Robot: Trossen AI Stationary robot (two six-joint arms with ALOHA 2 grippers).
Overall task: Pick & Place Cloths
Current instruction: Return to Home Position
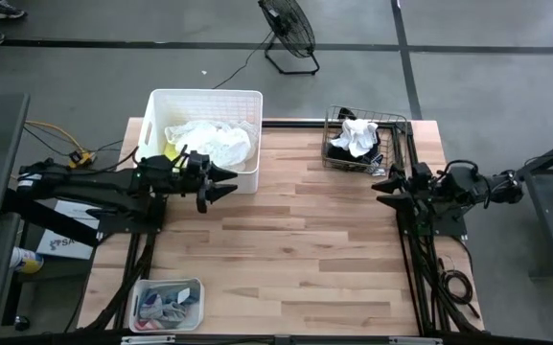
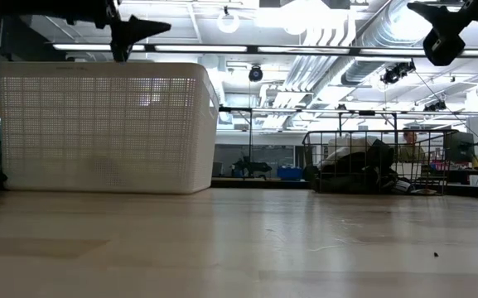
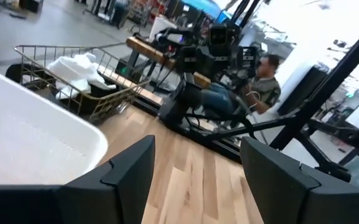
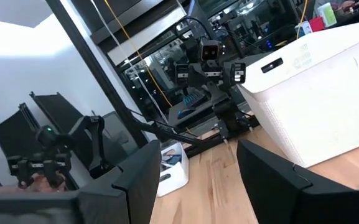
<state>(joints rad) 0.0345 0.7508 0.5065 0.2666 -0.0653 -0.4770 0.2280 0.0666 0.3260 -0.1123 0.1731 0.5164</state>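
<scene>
- The left gripper (image 1: 229,184) is held above the left side of the wooden table (image 1: 295,249), just beside the big white bin (image 1: 205,94). Its claw is spread and nothing is pinched.
- The right gripper (image 1: 381,188) is held over the table's right edge, near the gold wire basket (image 1: 367,116). It's spread wide too, and empty.
- White cloths (image 1: 214,142) and a bit of neon yellow cloth (image 1: 170,150) are piled in the big bin at far left.
- A white garment (image 1: 357,134) and something black (image 1: 341,150) are seen in the basket at far right.
- Blue and grey socks (image 1: 166,307) are tucked in the small white bin (image 1: 166,282) at near left.
- Every cloth in view is sat in a container, so the sorting looks done. The step in hand is judged to be the return home.
- Next up, nothing needs to be grabbed. The arms only need to be drawn back to rest, kept clear of the bin wall and basket rim.
</scene>
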